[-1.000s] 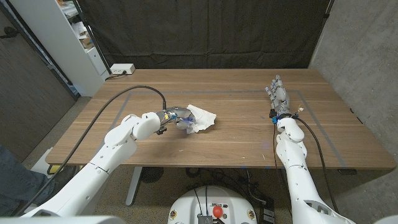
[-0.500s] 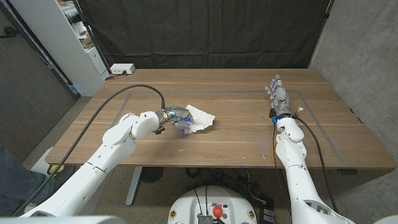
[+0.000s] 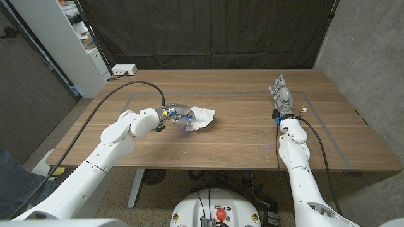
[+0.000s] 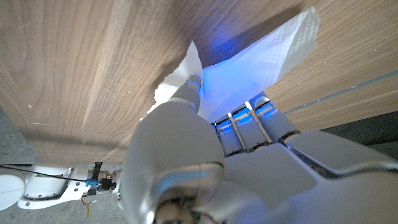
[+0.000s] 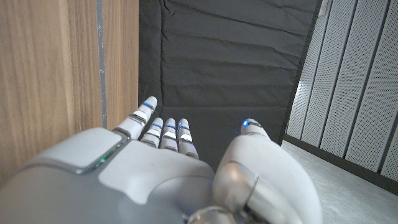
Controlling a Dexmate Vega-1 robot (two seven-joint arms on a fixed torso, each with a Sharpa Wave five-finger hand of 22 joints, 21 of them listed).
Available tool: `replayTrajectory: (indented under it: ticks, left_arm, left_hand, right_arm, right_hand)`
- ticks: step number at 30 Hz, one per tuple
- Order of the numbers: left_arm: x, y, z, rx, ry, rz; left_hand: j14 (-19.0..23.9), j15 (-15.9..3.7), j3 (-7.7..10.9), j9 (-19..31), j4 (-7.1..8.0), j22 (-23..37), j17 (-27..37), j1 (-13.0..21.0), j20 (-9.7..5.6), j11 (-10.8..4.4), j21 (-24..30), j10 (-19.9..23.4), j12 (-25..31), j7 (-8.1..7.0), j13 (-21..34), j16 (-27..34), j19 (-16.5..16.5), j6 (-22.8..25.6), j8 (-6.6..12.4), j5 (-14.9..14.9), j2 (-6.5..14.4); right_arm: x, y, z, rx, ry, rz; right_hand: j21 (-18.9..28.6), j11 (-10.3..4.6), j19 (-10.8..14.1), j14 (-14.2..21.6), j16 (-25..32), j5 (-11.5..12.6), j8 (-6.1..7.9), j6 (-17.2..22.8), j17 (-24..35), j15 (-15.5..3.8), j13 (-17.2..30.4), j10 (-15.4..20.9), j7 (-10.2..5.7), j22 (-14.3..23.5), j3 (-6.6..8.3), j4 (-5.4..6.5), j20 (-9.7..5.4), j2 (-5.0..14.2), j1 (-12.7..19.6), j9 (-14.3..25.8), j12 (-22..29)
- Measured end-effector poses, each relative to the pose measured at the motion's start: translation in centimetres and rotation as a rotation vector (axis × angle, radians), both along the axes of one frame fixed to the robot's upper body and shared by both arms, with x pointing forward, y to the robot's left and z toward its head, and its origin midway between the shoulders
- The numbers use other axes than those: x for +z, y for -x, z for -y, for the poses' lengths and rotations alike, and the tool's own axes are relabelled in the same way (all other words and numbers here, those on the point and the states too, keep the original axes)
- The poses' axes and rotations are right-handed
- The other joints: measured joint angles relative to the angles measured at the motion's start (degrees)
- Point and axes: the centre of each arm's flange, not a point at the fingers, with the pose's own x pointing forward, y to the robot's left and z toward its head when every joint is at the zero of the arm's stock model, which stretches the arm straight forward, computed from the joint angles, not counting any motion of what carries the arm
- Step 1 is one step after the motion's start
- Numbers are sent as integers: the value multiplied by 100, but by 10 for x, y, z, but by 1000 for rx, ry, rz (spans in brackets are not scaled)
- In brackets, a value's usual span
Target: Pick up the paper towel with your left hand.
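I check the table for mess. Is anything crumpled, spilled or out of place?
Only the paper towel is crumpled, bunched where the left hand grips it, one corner sticking out. That fits the pickup. The right hand is open at the table. Nothing is spilled.

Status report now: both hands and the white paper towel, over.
Left hand grips white crumpled paper towel, part lifted off the wooden table. Right hand open, idle. Nothing in the way.
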Motion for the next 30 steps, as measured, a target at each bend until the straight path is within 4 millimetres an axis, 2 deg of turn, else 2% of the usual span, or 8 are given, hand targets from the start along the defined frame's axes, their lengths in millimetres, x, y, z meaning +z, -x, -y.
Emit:
replayTrajectory:
  ticks: [30]
  left_arm:
    - [40,17,-10,-68,-3,30]
  left_hand:
    - [-160,44,40,-1,8,0,43,0,63,51,-61,-93,-80,60,27,-121,-206,-61,-66,0,0]
  right_arm:
    - [6,3,-13,-4,7,18]
  right_hand:
    - [0,0,0,0,0,0,0,0,0,0,0,-1,0,0,-17,-17,0,0,0,0,0]
